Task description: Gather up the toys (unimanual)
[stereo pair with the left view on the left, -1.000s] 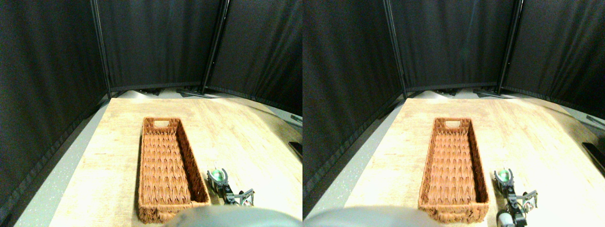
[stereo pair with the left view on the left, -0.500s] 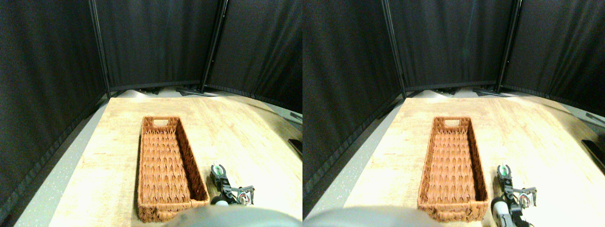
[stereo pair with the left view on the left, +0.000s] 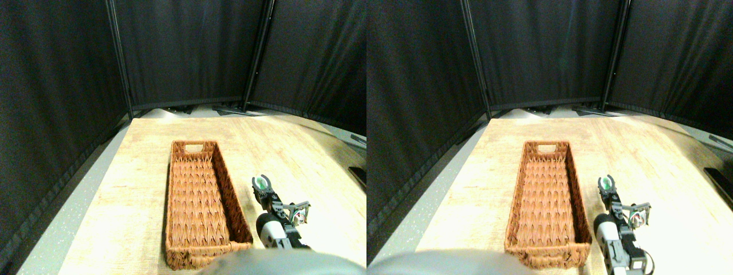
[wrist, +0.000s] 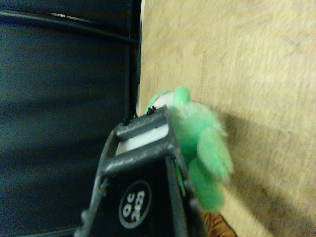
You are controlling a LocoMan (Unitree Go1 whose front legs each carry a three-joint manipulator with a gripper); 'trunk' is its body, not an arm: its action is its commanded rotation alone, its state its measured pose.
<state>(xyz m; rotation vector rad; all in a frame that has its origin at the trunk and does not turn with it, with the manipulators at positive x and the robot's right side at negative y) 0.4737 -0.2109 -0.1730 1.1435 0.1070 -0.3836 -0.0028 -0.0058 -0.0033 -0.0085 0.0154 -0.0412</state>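
Observation:
A small green plush toy [stereo pair with the left view on the left: 262, 183] sits between the jaws of my right gripper [stereo pair with the left view on the left: 261, 184], which is shut on it and holds it above the wooden table [stereo pair with the left view on the left: 298, 149]. The gripper hangs just right of the long brown wicker basket [stereo pair with the left view on the left: 231, 189], beside the middle of its right wall. In the wrist view the green toy [wrist: 203, 148] bulges out beside the dark jaw frame, with the table's wood grain behind it. No other toys show in either view.
Black curtain panels [stereo pair with the left view on the left: 189, 51] on poles close in the table at the back and on both sides. A dark flat object [stereo pair with the left view on the left: 359, 175] lies at the table's right edge. A grey speckled floor strip [stereo pair with the left view on the left: 63, 223] runs along the left.
My right gripper has risen and moved away from me with the green toy in it, and more of the arm now shows. The basket has stayed put.

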